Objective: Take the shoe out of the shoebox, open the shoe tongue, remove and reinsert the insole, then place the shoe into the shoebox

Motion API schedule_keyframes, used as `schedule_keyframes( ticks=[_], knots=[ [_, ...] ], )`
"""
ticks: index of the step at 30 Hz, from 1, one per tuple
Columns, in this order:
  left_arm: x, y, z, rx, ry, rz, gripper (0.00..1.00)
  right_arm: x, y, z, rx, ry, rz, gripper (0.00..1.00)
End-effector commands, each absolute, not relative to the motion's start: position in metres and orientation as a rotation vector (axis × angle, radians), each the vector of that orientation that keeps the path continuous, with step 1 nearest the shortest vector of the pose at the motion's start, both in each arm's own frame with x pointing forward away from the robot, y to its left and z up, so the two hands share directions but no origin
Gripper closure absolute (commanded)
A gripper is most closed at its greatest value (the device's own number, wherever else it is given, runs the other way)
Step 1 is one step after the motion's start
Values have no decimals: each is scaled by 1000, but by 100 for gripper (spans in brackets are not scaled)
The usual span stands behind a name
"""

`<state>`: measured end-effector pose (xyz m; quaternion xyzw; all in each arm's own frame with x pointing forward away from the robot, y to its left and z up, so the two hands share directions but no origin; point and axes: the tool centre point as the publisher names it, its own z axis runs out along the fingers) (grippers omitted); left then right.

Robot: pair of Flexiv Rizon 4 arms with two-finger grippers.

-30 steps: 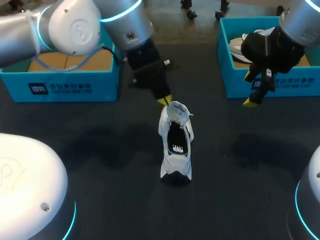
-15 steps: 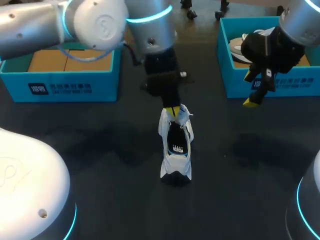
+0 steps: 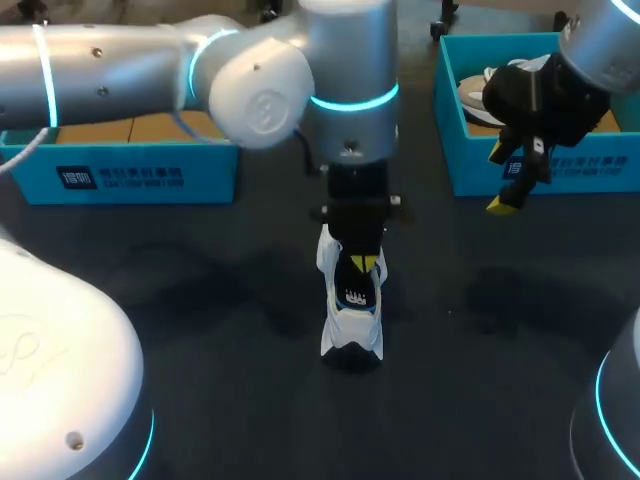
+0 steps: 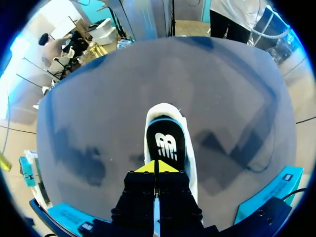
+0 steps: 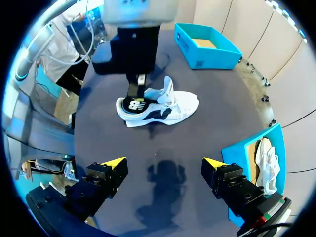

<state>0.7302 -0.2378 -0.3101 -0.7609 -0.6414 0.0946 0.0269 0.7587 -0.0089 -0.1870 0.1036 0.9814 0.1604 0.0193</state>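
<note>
- Bench [image 3: 200, 330]: a dark, matt surface. Soft shadows of the arms lie on it to either side of the shoe.
- Left arm [image 3: 340, 60]: comes in from the left side and reaches past the middle of the bench. Its wrist points straight down over the shoe.
- Right arm [image 3: 600, 40]: comes in from the right far corner. Its wrist hangs above the bench in front of the right shoebox.
- Left shoebox [image 3: 130, 175]: teal and open-topped, at the far left of the bench, with brown card showing inside.
- Right shoebox [image 3: 590, 165]: teal and open-topped, at the far right. A second pale shoe [image 3: 475, 95] lies inside it.
- Shoe [image 3: 352, 320]: white, upright on its sole near the middle of the bench, outside both boxes and well apart from them. Its opening is spread.
- Insole [image 4: 165, 143]: black with a white mark, lying inside the shoe.
- Left jaws: closed, with the yellow tips [image 4: 148, 167] meeting above the shoe's opening, still short of the insole.
- Right jaws: spread wide and holding nothing, with the yellow tips [image 5: 114, 161] clear above the bench.
</note>
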Motion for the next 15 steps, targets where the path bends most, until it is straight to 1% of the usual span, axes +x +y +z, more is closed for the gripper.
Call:
schedule_keyframes(
  ticks=[1,15],
  knots=[
    [724,-238,-322,-2358,-1969,284,100,759,-8,-188,323,3046,494,0],
    [727,-223,-351,-2260,-2108,118,100,759,-8,-188,323,3046,494,0]
  ],
)
